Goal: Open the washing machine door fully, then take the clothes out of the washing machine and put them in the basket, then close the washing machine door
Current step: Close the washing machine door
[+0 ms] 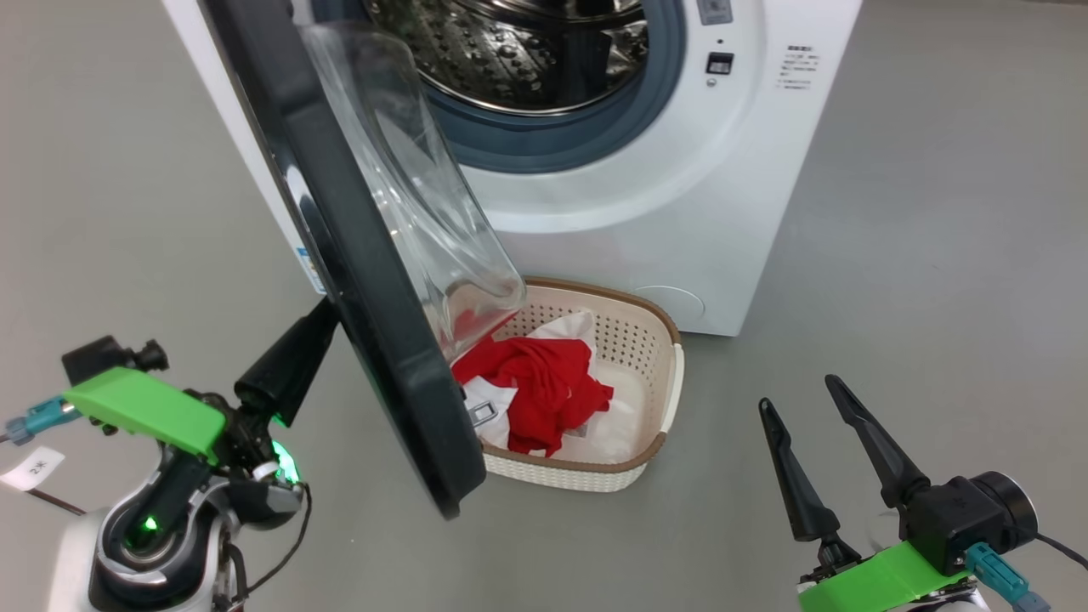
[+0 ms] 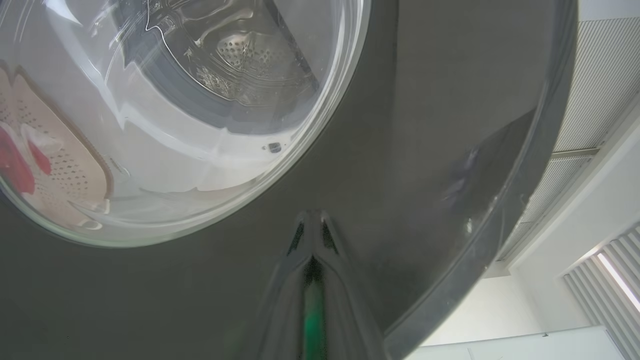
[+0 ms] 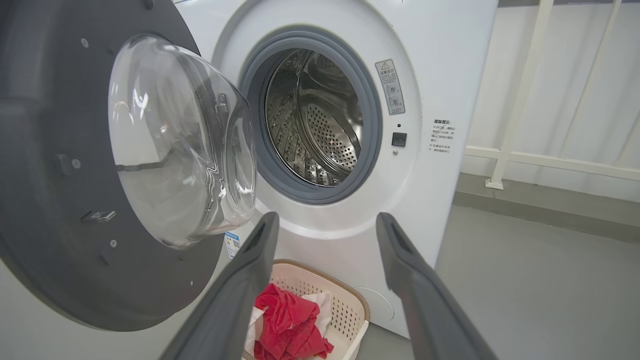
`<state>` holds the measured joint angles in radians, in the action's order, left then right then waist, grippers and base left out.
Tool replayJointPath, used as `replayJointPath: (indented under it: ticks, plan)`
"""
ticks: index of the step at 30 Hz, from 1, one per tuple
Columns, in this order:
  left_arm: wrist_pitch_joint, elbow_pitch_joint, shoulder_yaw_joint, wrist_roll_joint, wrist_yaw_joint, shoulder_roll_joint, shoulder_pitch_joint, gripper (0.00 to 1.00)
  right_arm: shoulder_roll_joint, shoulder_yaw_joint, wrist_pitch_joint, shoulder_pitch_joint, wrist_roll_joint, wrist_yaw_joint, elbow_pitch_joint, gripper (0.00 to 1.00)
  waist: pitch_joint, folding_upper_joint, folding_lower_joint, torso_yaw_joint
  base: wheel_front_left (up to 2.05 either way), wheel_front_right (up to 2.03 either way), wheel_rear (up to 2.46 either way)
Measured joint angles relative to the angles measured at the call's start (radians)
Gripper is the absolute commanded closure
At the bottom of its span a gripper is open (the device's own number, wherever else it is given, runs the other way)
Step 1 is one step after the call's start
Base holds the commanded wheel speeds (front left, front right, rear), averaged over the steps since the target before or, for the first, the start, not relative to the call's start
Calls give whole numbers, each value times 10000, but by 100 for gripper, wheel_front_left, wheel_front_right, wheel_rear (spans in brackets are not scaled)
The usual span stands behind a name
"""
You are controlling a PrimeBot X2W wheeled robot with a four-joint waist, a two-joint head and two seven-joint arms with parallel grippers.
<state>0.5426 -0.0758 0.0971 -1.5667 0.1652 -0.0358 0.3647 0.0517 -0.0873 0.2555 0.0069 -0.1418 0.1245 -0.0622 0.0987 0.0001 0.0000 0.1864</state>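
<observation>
I have my left pincer [image 1: 319, 319] clenched empty, touching the door [image 1: 374, 323]. My right pincer [image 1: 799, 393] is released. The clothes [image 1: 544, 382] lie in the basket [image 1: 612, 299].

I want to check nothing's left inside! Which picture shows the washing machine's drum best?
The right wrist view: it looks straight into the drum. The head view catches part of it at the top edge. The left wrist view gives a warped glimpse through the door glass.
</observation>
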Motion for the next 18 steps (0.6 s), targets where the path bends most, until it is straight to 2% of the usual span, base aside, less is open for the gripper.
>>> replayJointPath:
  ticks: [11,18]
  plan:
    - [-355,-617,-431,-529,-420,-4,483,100,-4,12,0,-81,-86,0,6,0,250,0,0,-665,0,0,0]
    - [-529,-959,-573,-759,-527,-4,929,100,-6,-6,0,-127,-127,0,8,0,436,0,-1,-997,0,0,0]
